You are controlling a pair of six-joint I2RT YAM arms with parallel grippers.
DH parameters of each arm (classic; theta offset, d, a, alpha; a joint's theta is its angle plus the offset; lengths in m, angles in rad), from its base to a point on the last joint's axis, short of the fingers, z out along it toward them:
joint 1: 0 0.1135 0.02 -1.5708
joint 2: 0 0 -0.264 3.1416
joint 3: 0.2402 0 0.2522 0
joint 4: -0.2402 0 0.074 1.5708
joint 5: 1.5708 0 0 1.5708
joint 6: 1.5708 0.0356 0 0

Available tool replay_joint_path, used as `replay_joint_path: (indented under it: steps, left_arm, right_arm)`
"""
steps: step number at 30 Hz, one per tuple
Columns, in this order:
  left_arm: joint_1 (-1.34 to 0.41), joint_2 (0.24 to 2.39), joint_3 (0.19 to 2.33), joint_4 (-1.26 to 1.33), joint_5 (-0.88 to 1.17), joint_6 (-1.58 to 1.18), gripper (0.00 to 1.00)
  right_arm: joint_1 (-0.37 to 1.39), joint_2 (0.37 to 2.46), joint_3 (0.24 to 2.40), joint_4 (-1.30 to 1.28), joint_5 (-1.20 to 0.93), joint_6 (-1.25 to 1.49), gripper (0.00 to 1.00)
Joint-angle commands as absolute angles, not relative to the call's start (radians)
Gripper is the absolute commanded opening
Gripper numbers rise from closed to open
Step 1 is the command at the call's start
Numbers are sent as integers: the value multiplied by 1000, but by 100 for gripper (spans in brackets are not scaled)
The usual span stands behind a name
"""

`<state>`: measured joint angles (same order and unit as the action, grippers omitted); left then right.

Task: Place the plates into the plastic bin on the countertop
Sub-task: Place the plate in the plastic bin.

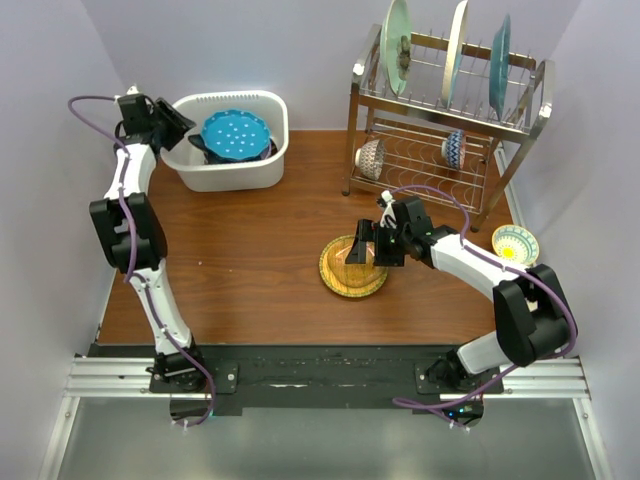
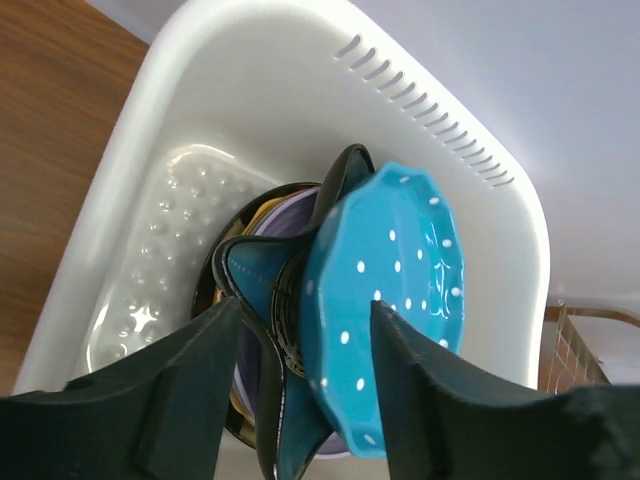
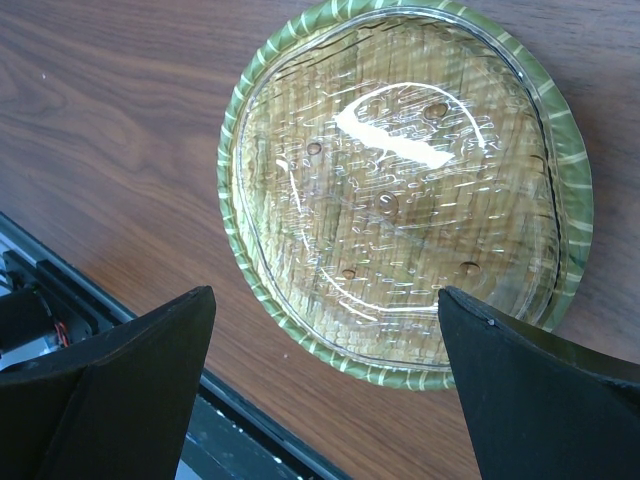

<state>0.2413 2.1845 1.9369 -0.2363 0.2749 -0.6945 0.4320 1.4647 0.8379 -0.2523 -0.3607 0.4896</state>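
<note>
The white plastic bin [image 1: 262, 170] stands at the back left of the countertop [image 1: 250, 260]. In it a blue dotted plate [image 1: 236, 135] lies tilted on a stack. In the left wrist view the blue dotted plate [image 2: 390, 280] rests on a blue star-shaped plate [image 2: 250, 285], a lavender one [image 2: 290, 215] and a black-rimmed one. My left gripper [image 1: 178, 124] is open at the bin's left rim, its jaws clear of the dotted plate's edge [image 2: 304, 307]. An amber plate with a green rim [image 1: 345, 282] lies on the wood. My right gripper [image 1: 360, 250] is open just above it [image 3: 325, 292].
A steel wire dish rack [image 1: 520, 135] stands at the back right with three plates upright on top [image 1: 457, 40] and two patterned bowls [image 1: 371, 158] below. Another patterned bowl [image 1: 515, 243] sits on the wood by the right arm. The black front edge [image 3: 250, 440] is near the amber plate.
</note>
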Motion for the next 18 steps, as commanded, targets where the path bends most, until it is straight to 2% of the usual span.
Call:
replay_joint_path:
  steps: [1,7,18]
  left_arm:
    - [259,2145,1970,-193,316,-695,65]
    - [261,2080,1930,-140,347,-704,73]
    - [261,1870,1747,-15,442,-738,76]
  right_arm:
    - [436,1422,845,-252,-370,482,97]
    - [437,1411,845,-258,-365,482,97]
    - [436,1402,867,-284,-345,469,97]
